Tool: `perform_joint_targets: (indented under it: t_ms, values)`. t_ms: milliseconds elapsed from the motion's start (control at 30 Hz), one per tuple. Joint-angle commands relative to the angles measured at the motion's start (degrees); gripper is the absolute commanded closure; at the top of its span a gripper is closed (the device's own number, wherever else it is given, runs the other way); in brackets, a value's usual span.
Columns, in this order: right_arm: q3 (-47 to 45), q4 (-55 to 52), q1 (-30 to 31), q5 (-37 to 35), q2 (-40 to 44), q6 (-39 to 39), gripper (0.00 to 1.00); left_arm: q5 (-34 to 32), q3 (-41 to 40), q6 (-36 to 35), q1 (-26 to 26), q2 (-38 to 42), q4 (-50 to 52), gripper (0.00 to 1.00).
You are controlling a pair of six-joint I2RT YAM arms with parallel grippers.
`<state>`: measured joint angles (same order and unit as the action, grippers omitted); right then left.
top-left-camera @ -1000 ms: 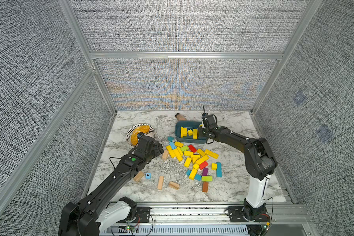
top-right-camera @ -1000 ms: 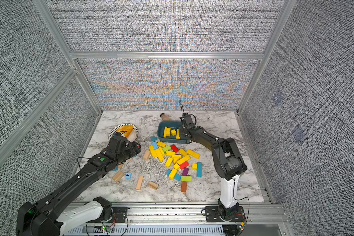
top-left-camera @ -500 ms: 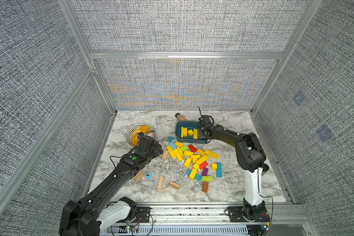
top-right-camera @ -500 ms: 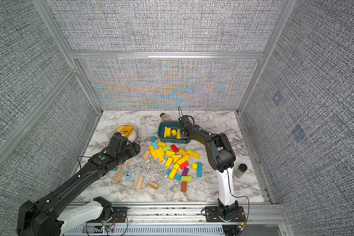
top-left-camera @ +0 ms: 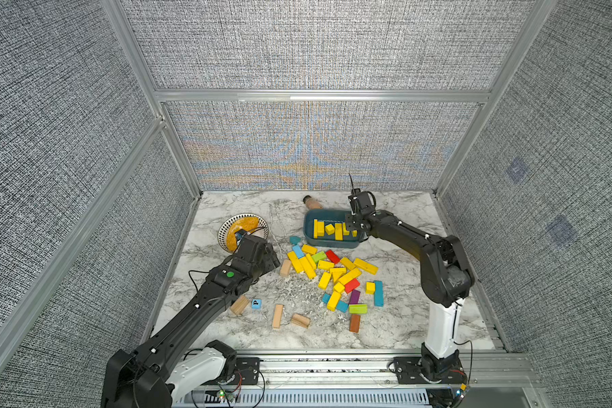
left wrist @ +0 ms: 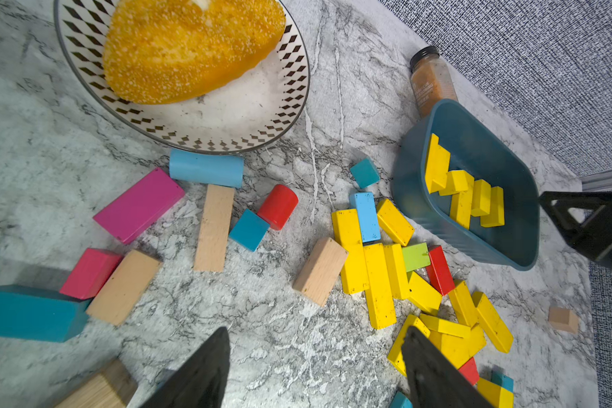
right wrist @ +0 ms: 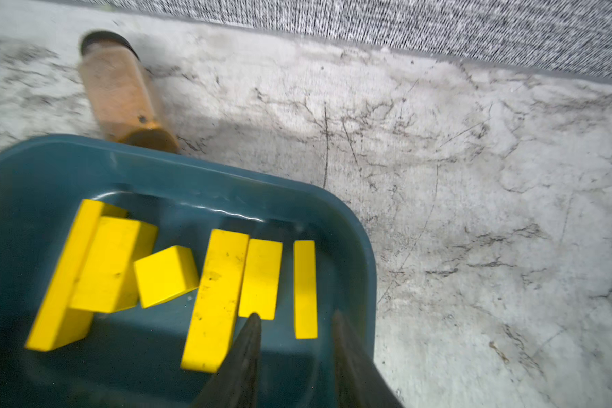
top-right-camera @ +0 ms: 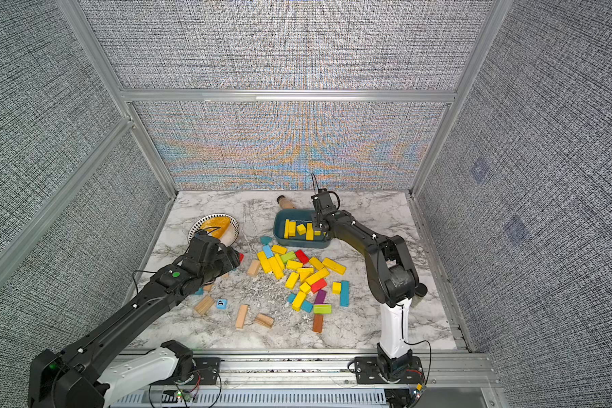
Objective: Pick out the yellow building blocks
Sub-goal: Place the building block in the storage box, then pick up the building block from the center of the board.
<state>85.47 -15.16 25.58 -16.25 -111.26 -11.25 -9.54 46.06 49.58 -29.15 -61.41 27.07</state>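
Several yellow building blocks [top-left-camera: 306, 266] lie mixed with other colours in a pile mid-table, seen closer in the left wrist view [left wrist: 378, 282]. More yellow blocks [right wrist: 219, 300] lie inside the teal bin [top-left-camera: 333, 243] behind the pile. My right gripper [right wrist: 295, 313] hovers over the bin's right end with its jaws apart and nothing between them. A narrow yellow bar [right wrist: 305, 289] lies in the bin just past the tips. My left gripper [left wrist: 315, 330] is open above bare marble at the pile's left edge, and in a top view [top-left-camera: 272, 259] it sits beside a pale wood block.
A patterned plate [left wrist: 297, 88] with an orange cake stands at the back left. A spice jar [top-left-camera: 311, 202] lies behind the bin. Red, green, blue, pink and purple blocks and pale wood blocks [top-left-camera: 277, 315] litter the marble. Mesh walls close three sides.
My right gripper has gone from shut to open over the bin, and a yellow bar now lies below its tips. The left arm has hardly moved.
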Motion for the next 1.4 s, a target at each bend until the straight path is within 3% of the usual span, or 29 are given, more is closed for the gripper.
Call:
perform_joint_targets:
  t_ms: [0,200,433,800,1200,1367]
  values:
    - [-2.66,0.36,1.99,3.11,4.05,0.42,0.64,-1.0,0.0,-0.28,-0.04,-0.33,-0.44,0.22]
    - [-10.54,1.18,10.03,8.47,9.58,-3.6,0.64,-0.66,-0.77,0.29,-0.04,-0.82,-1.34,0.22]
    - [-12.64,1.64,17.48,12.37,7.84,-7.39,0.64,-0.48,-2.12,1.24,-0.03,-0.83,-1.61,0.23]
    - [-7.36,0.26,19.25,15.81,-0.56,-5.51,0.63,-1.0,-3.46,1.73,-0.03,0.98,-1.01,0.23]
    - [-5.25,-1.88,20.24,12.52,-4.77,-4.15,0.64,-0.83,-3.44,1.62,-0.03,0.54,-1.33,0.23]
    - [-4.79,-2.33,20.47,11.86,-5.44,-3.78,0.69,-0.75,-3.28,1.75,-0.05,0.51,-0.98,0.23]
